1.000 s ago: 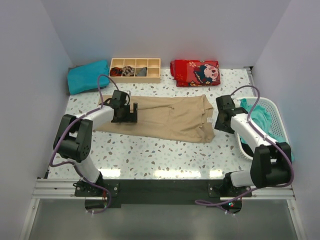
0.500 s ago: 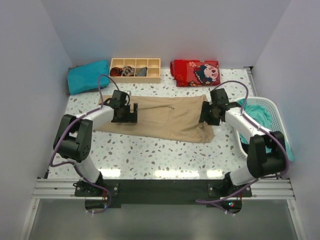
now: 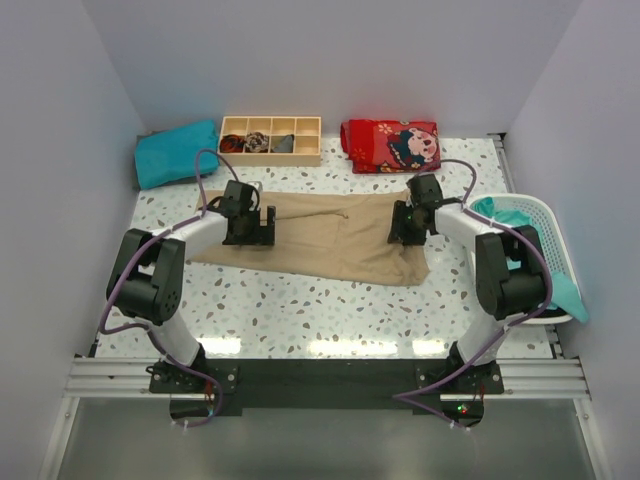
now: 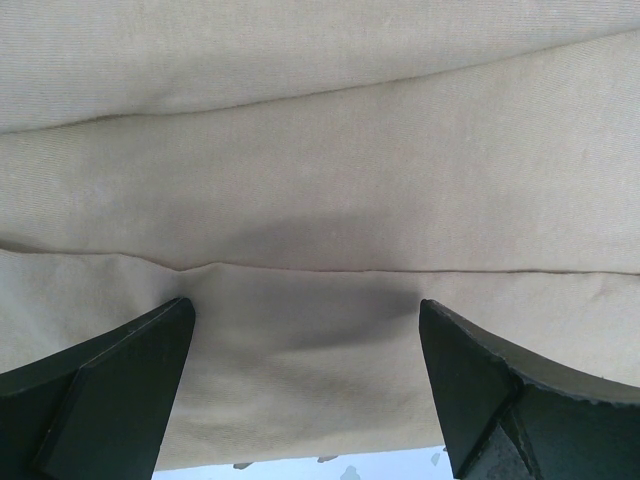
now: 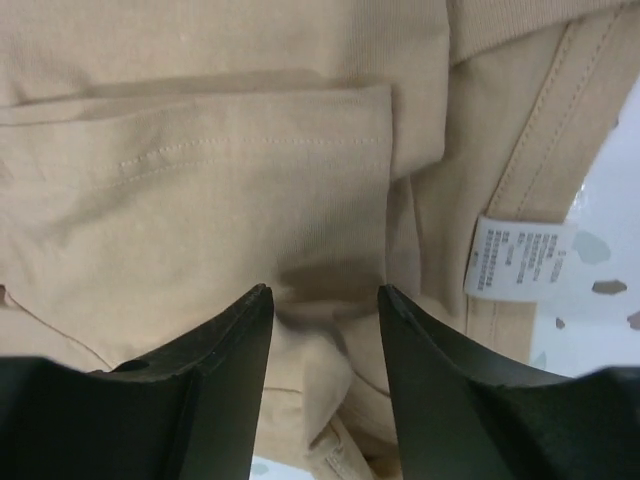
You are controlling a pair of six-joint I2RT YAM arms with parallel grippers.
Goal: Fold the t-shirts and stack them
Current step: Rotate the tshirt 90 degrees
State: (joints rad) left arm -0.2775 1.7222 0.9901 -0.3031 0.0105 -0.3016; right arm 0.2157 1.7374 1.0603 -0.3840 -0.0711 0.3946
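A tan t-shirt [image 3: 335,235] lies folded lengthwise across the middle of the table. My left gripper [image 3: 262,228] hovers open over its left end; in the left wrist view the jaws [image 4: 305,315] stand wide above smooth tan cloth near the edge. My right gripper [image 3: 400,225] is low over the shirt's right end, by the bottom hem. There its part-open fingers [image 5: 322,300] straddle a bunched fold, with the white care label [image 5: 518,258] to the right. A folded teal t-shirt [image 3: 175,152] lies at the back left. Another teal one [image 3: 530,245] is in the basket.
A white basket [image 3: 530,203] stands at the right edge of the table. Along the back are a wooden compartment box [image 3: 270,138] and a red patterned cloth [image 3: 392,145]. White walls enclose the table on three sides.
My right gripper has swung left from beside the basket onto the hem end of the tan t-shirt. The left arm has not moved.
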